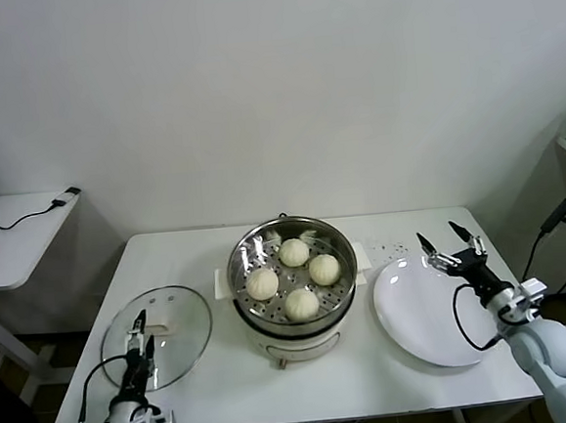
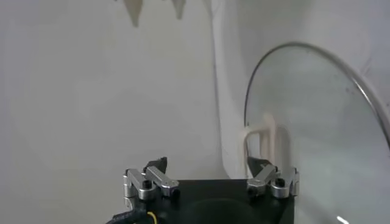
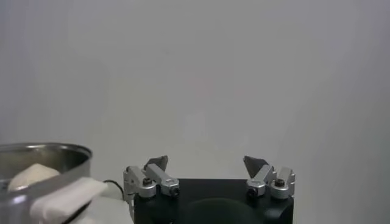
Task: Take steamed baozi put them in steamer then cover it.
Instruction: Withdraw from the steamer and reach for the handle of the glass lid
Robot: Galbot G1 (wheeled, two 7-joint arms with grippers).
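Note:
The steamer [image 1: 257, 316] stands mid-table, uncovered. Four steamed baozi lie on its tray: one at the back [image 1: 293, 252], one on the right [image 1: 324, 268], one on the left [image 1: 262, 284], one at the front [image 1: 301, 303]. The cover [image 1: 172, 353] lies flat on the table to the steamer's left. My left gripper [image 1: 139, 333] is open over the cover, near its handle. In the left wrist view the gripper [image 2: 206, 162] faces the cover's handle [image 2: 263, 137]. My right gripper [image 1: 449, 245] is open and empty above the white plate [image 1: 423, 313]. The right wrist view [image 3: 206, 159] shows the steamer [image 3: 46, 155] to one side.
The empty white plate lies right of the steamer, reaching near the table's front right edge. A small side table [image 1: 15, 237] with a black cable stands at the far left. A cable [image 1: 558, 214] hangs beyond the table's right edge.

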